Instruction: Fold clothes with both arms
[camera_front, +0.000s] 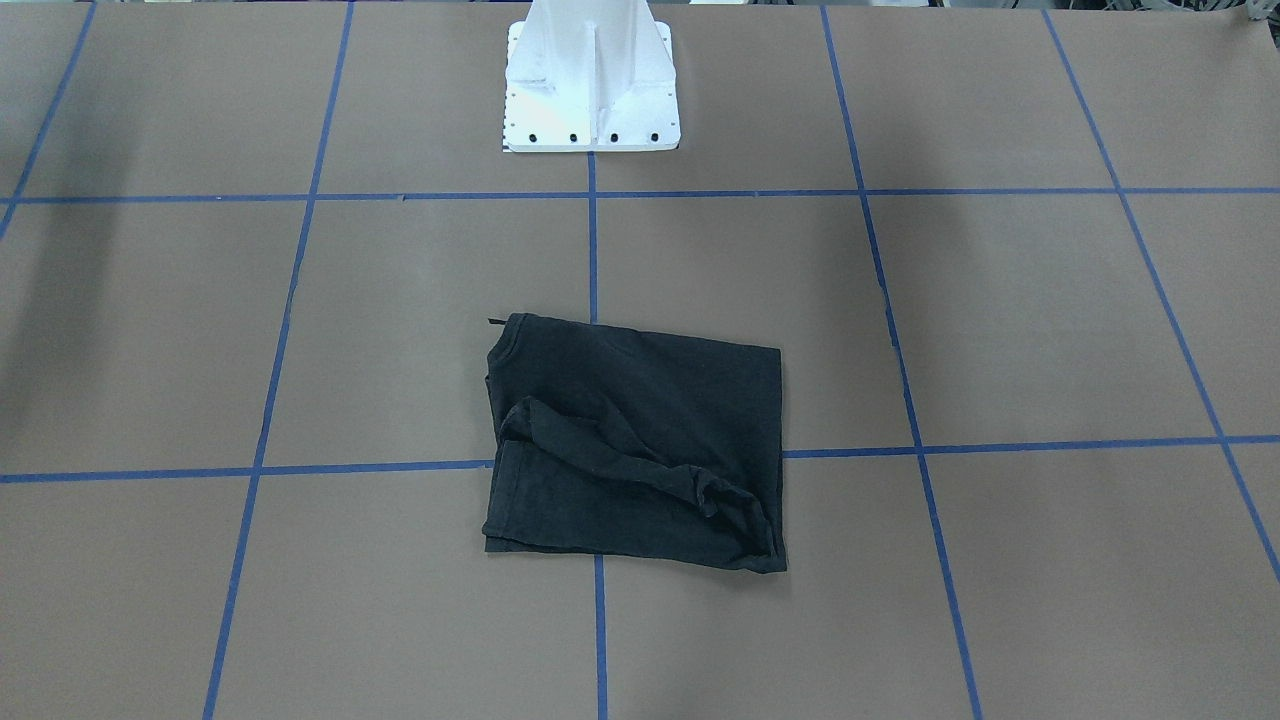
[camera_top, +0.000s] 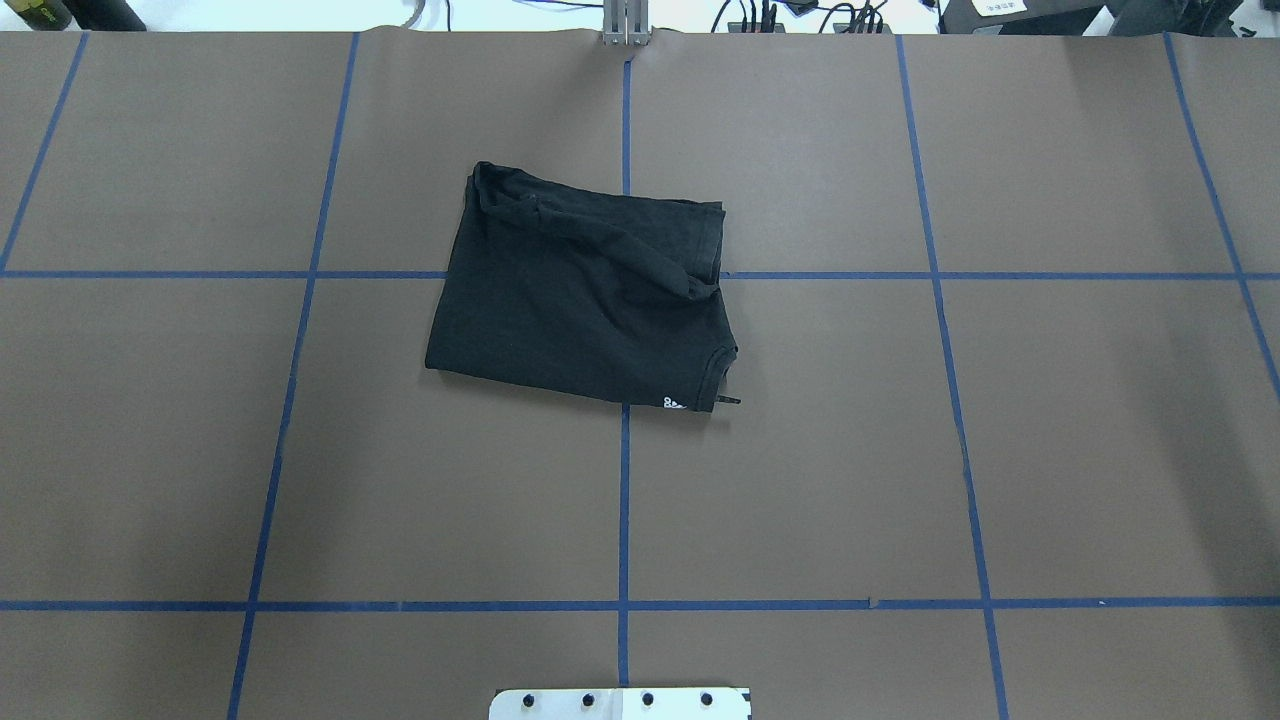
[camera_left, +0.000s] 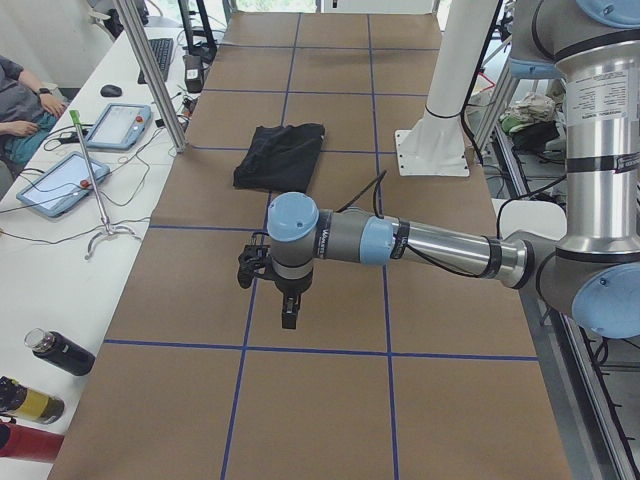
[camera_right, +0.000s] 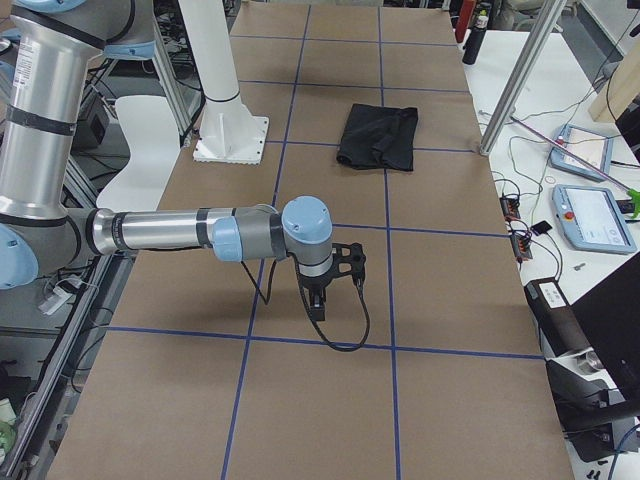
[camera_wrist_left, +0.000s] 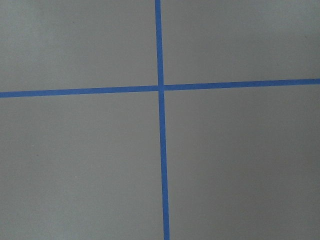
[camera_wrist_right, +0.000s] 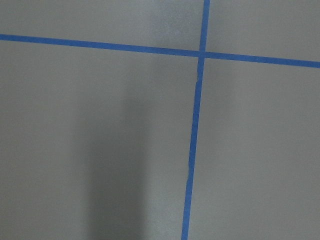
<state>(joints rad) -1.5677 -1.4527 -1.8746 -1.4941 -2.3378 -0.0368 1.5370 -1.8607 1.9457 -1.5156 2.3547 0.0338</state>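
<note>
Left pincer (camera_left: 288, 318) and right pincer (camera_right: 317, 308) hang downward off level arms (camera_left: 440, 245); both are empty; whether they are open or closed cannot be told.

I count one black T-shirt (camera_top: 580, 290), lying out in front of the white base (camera_front: 592, 90). There is just one base. I have two arms: the left arm (camera_left: 430, 245) on one side of the base and the right arm (camera_right: 170, 230) on the other. That makes two grippers, the left gripper (camera_left: 289, 318) and the right gripper (camera_right: 317, 308). Across the table from the base I see two tablets (camera_left: 125, 125) (camera_left: 62, 183).
</note>
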